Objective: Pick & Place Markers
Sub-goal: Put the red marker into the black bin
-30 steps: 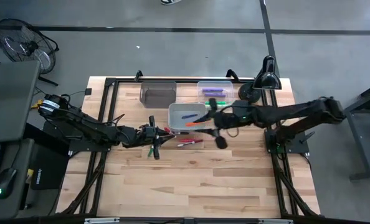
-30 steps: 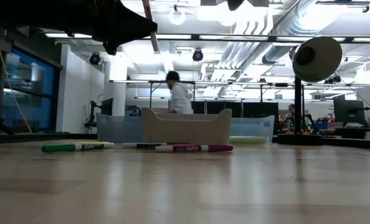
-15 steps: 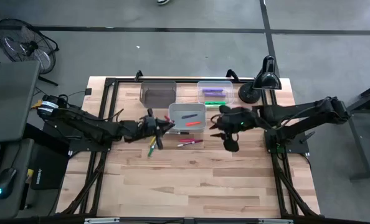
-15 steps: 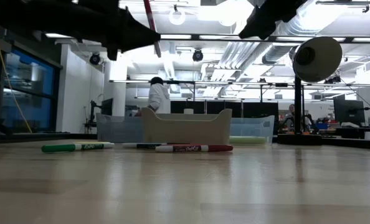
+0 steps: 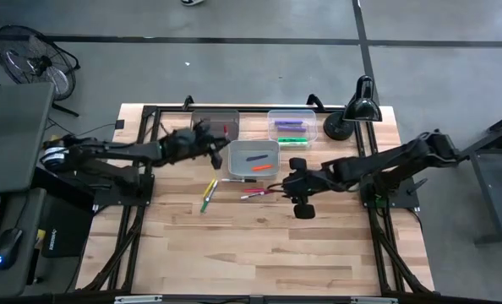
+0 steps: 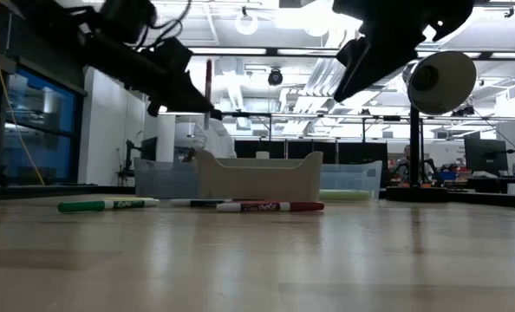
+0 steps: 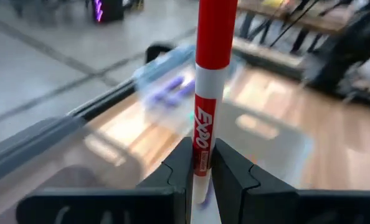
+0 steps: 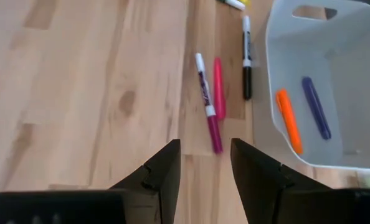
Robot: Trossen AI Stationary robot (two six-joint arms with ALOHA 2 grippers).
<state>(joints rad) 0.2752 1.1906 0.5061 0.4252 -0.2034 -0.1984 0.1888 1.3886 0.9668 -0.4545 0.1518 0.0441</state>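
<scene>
My left gripper (image 5: 210,141) hangs by the dark bin (image 5: 215,127) at the far side, shut on a red marker (image 7: 215,37) that stands upright in the low view (image 6: 208,85). My right gripper (image 8: 205,155) is open and points down above a magenta marker (image 8: 208,106), a pink one (image 8: 219,87) and a black one (image 8: 246,59) lying flat on the table. The white bin (image 5: 253,156) holds an orange marker (image 8: 289,121) and a blue one (image 8: 316,107). Green and yellow markers (image 5: 208,195) lie left of the others. My left gripper pinches the red marker between its two fingers on the white labelled part (image 7: 201,144), near the marker's lower end. The fingers come about level from the table's left and lie across the marker. The marker stands upright above them, lifted clear of the table.
A clear bin (image 5: 291,125) with purple and green markers stands at the far edge, next to a black desk lamp (image 5: 357,105). A black frame rail (image 5: 150,152) borders the work area. Bare wood lies toward the near edge.
My left gripper has carried the red marker from above the loose markers toward the table's far edge, up to the dark bin, still shut on it. My right gripper has left the white bin, gone down toward the near edge and tipped downward over the loose markers.
</scene>
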